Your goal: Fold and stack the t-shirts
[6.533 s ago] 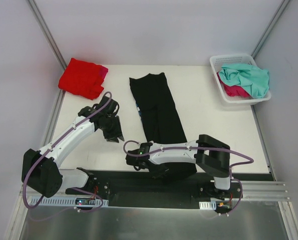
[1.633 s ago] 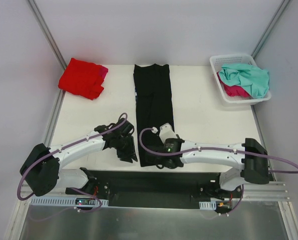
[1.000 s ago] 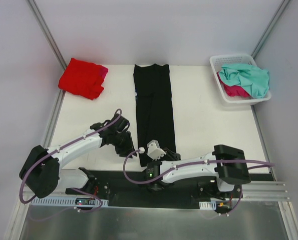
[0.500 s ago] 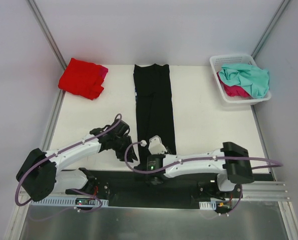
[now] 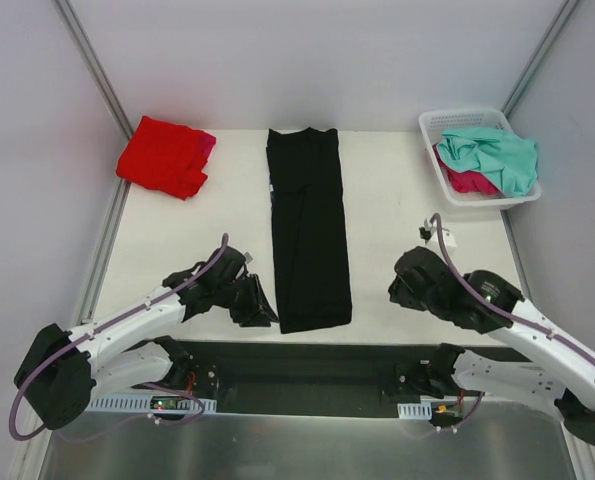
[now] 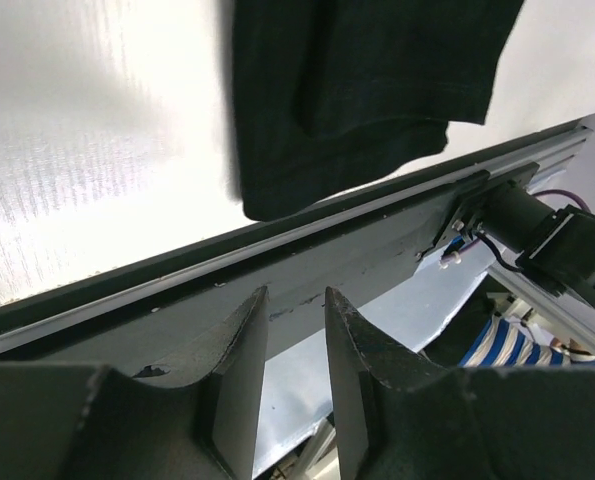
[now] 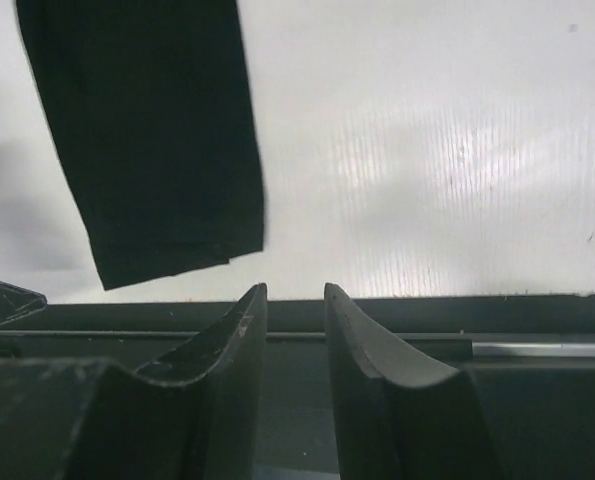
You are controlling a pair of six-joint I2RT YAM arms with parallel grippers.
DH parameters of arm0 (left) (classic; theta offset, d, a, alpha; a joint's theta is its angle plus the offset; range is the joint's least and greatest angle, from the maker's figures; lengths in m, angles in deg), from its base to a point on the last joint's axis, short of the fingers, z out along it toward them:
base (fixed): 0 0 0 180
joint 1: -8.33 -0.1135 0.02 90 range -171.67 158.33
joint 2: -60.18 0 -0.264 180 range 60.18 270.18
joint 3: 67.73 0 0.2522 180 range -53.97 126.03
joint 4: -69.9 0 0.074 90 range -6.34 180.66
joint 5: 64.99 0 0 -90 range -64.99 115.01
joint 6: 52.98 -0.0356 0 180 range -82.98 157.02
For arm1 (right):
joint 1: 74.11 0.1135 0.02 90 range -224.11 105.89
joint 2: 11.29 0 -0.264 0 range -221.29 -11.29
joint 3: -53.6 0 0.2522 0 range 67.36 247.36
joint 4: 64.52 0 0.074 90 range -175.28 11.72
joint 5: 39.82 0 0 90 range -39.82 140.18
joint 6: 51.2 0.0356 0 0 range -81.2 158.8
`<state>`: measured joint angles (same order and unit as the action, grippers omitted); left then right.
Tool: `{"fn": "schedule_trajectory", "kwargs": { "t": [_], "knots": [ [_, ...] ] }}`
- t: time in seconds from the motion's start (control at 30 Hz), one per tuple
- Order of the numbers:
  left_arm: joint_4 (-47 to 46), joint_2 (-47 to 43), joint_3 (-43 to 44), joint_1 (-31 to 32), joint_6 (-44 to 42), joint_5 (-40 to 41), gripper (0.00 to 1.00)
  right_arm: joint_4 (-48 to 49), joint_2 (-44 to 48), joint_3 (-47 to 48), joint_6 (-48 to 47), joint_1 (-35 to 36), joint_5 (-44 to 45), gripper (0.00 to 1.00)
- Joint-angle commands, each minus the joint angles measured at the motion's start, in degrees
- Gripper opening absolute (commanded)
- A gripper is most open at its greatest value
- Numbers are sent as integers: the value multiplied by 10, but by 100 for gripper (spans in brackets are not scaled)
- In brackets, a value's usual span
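Shirts sit in three spots. Your black shirt (image 5: 307,235) lies in a long strip from 6 to 12 o'clock, likely ready for its near end to fold up. Your left gripper (image 6: 295,300) at 7 and right gripper (image 7: 295,292) at 5 show fingers a little apart, holding nothing. At 10 rests the red shirt (image 5: 162,155). The teal shirt (image 5: 492,150) hides most of the pink shirt (image 5: 467,182) in the basket (image 5: 447,122) at 2.

White table (image 5: 417,220): black shirt strip (image 5: 309,230) centre, red shirt (image 5: 162,155) far-left, basket (image 5: 455,114) far-right.
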<state>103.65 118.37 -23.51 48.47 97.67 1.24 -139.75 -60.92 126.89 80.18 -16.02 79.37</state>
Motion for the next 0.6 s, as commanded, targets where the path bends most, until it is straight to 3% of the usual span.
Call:
{"fn": "schedule_trajectory", "kwargs": {
  "t": [0.0,0.37,0.57],
  "knots": [
    [-54,-5,-35,2,48,-34,29,66,37,-90,-11,-41,-130,33],
    [-128,41,-32,2,49,-73,29,292,45,-246,36,-66,-323,33],
    [-170,54,-43,2,57,-91,29,317,44,-276,26,-88,-359,33]
  ]
}}
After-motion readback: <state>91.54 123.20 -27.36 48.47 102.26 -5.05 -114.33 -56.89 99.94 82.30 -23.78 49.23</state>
